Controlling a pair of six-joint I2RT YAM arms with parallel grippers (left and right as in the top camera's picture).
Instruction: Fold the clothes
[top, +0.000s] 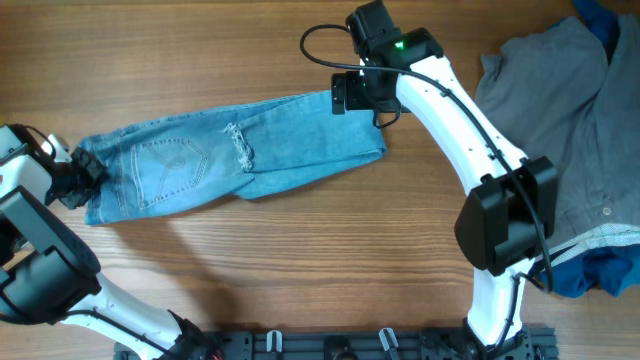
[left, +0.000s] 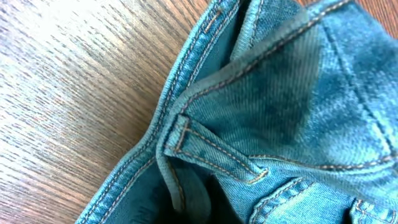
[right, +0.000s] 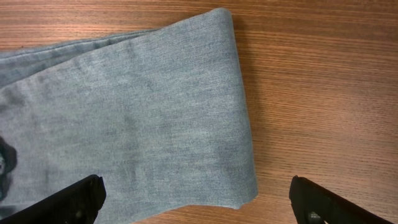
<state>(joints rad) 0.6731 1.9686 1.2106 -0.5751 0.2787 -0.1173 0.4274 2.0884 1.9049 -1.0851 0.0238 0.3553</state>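
Now, left claw (top: 78, 172) clamped on jeans (top: 230, 150) waistband; right claw (right: 199, 202) spread wide, empty, above leg fold

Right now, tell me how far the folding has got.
Done: the jeans lie flat in a long strip, the leg end apparently doubled over. In hand: the left gripper has its jaws shut on the waistband; the right gripper hovers open over the leg end. Left: folding the strip end to end; the grey garment nearby looks unfolded.
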